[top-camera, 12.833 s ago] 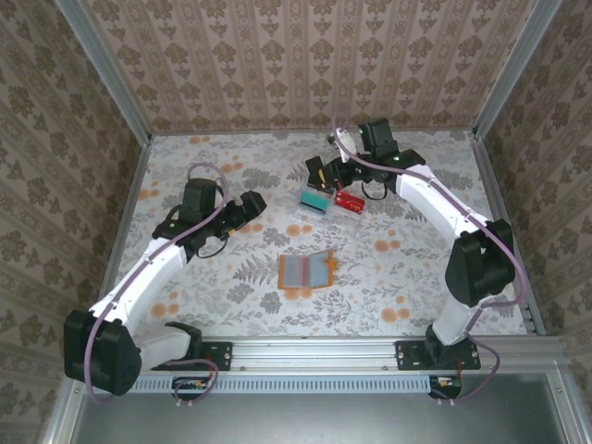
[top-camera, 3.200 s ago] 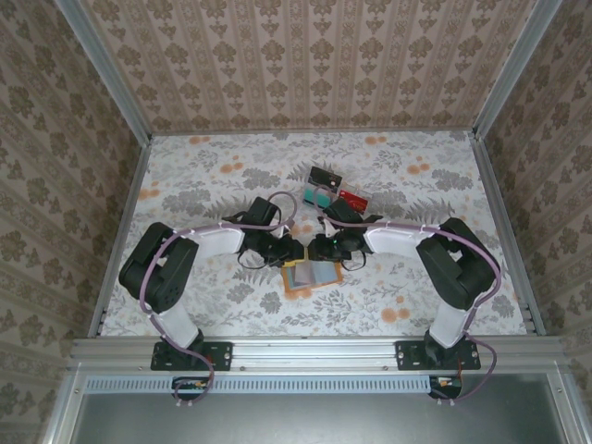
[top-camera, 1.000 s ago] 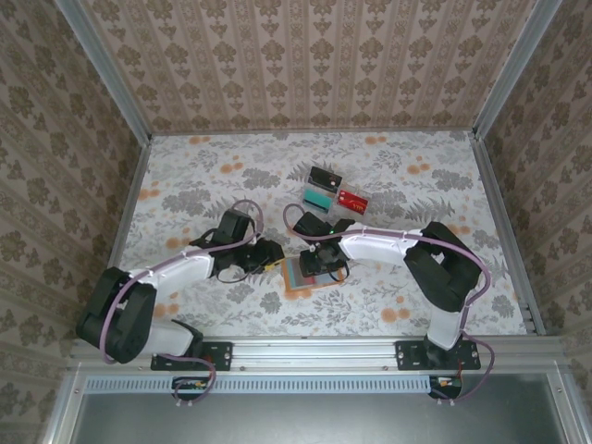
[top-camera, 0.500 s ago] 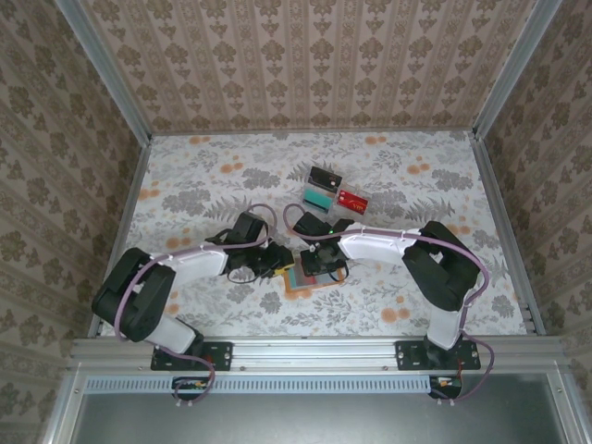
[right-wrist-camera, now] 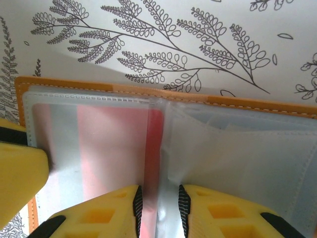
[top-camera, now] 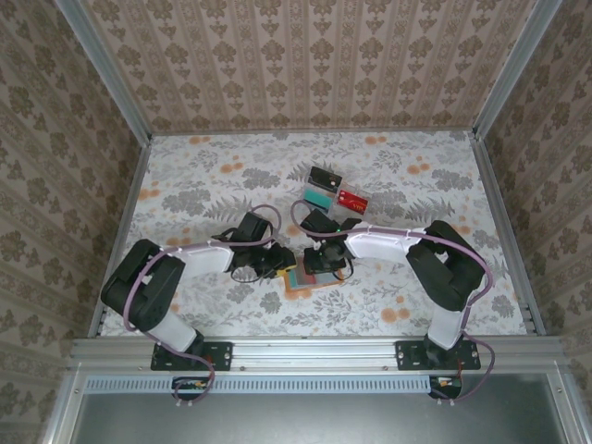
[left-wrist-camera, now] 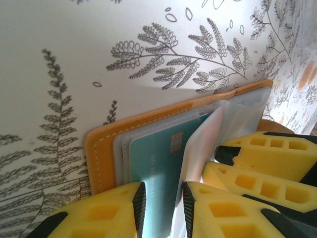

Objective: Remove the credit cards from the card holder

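Observation:
The orange card holder lies open on the table in front of both arms. My left gripper is at its left edge. In the left wrist view its jaws stand a narrow gap apart, tips down on a teal credit card in a clear pocket, next to the orange cover. My right gripper is over the holder's middle. Its jaws are also a narrow gap apart, over a red credit card's edge and a clear pocket leaf. Neither card is pinched.
A black card, a teal card and a red card lie on the table beyond the holder. Both grippers crowd the holder; my right fingers show close beside the left ones. Metal rails edge the table.
My left gripper has slid right, up to the holder's left edge. My right gripper has moved from the loose cards to the holder and its jaws have widened.

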